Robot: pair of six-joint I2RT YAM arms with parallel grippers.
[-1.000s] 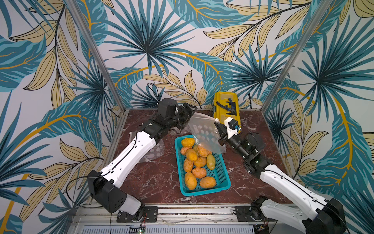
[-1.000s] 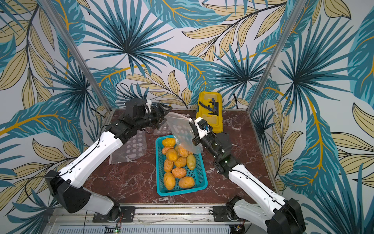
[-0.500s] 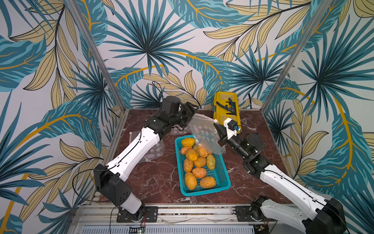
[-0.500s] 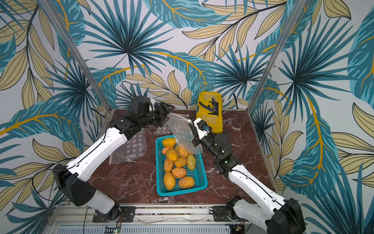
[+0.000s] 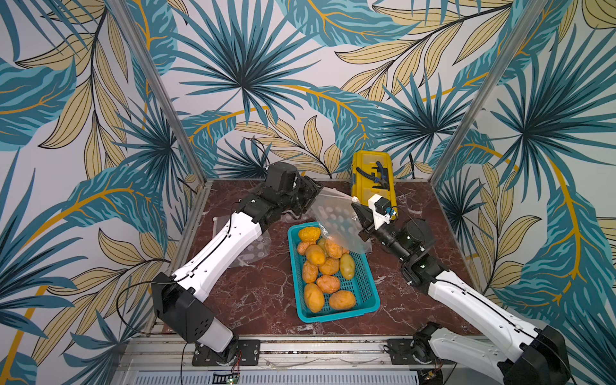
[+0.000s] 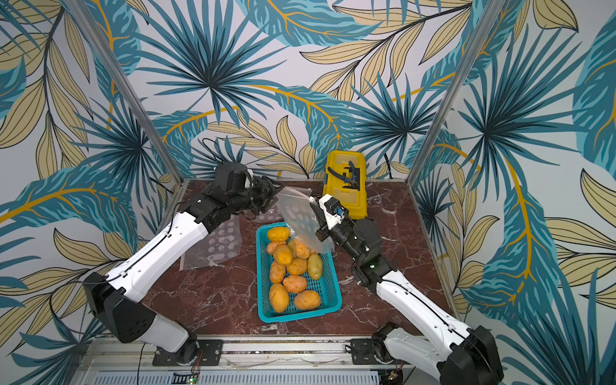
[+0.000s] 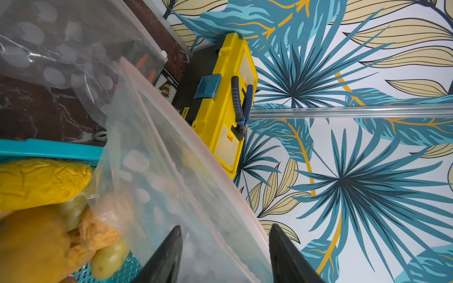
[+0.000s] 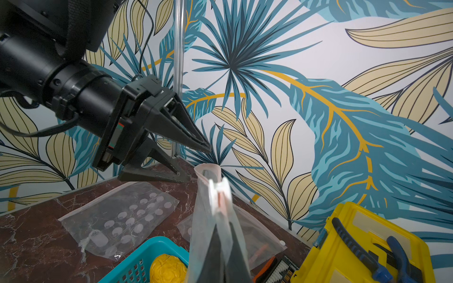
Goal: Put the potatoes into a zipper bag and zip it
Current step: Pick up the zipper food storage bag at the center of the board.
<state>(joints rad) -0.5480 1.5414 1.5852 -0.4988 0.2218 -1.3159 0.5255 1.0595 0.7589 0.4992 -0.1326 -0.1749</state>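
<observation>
Leaf-print walls (image 5: 300, 50) w/ metal corner posts (image 5: 158, 90); dark red marble tabletop (image 5: 253, 300).

Left claw (image 8: 198, 164) jaws apart, right claw (image 5: 356, 208) pinched shut, tips facing each other

I saw a yellow plastic toolbox (image 7: 220, 115) with blue-handled pliers (image 7: 249, 103) lying on it beyond the left fingers (image 7: 166, 259), standing against leaf-patterned wallpaper (image 7: 367, 183).

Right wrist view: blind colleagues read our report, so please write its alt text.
The right gripper pinches a clear zipper bag by its edge. The left gripper, jaws apart, is beside the bag's far corner; a teal basket, a potato and a yellow toolbox sit nearby.
</observation>
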